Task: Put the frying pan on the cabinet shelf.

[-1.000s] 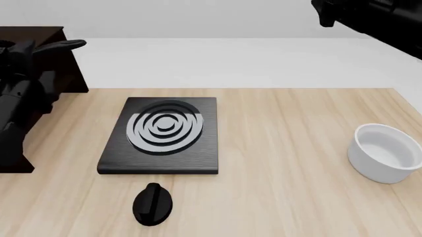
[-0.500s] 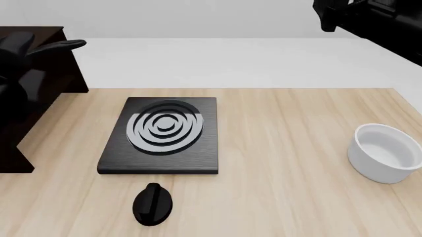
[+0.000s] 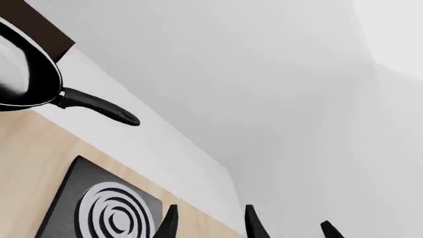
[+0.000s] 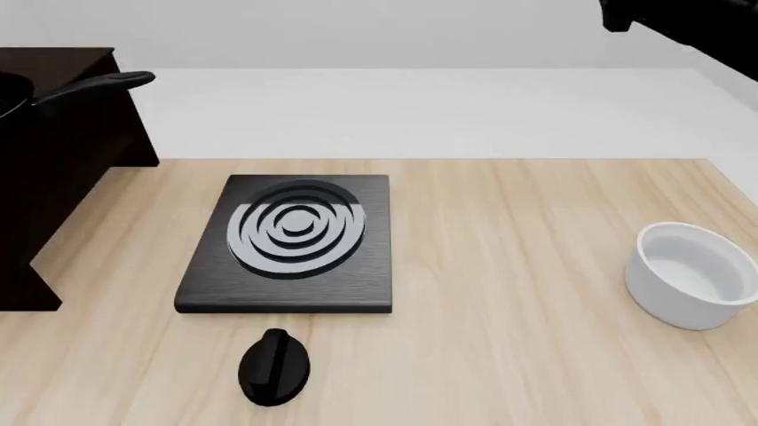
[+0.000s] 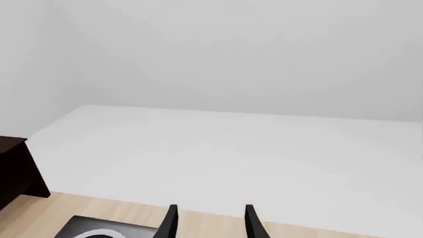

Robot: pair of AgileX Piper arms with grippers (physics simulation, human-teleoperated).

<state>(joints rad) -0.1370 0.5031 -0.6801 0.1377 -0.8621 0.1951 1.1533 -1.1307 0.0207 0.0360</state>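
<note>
The frying pan [image 4: 14, 90] rests on the top board of the dark cabinet shelf [image 4: 71, 160] at the far left, its long handle [image 4: 109, 82] sticking out to the right past the cabinet's edge. In the left wrist view the frying pan [image 3: 23, 74] shows its glossy inside, well away from my left gripper [image 3: 208, 225], which is open and holds nothing. The left arm is out of the front view. My right gripper [image 5: 209, 223] is open and empty, high above the table; only its arm [image 4: 687, 22] shows at the top right.
A black square stove plate [image 4: 290, 244] with silver rings lies mid-table. A black knob [image 4: 275, 366] sits in front of it. A white bowl [image 4: 693, 273] stands near the right edge.
The left arm has pulled back from the cabinet and left the front view, and the pan stays on top. The right arm has drifted further up and right.
</note>
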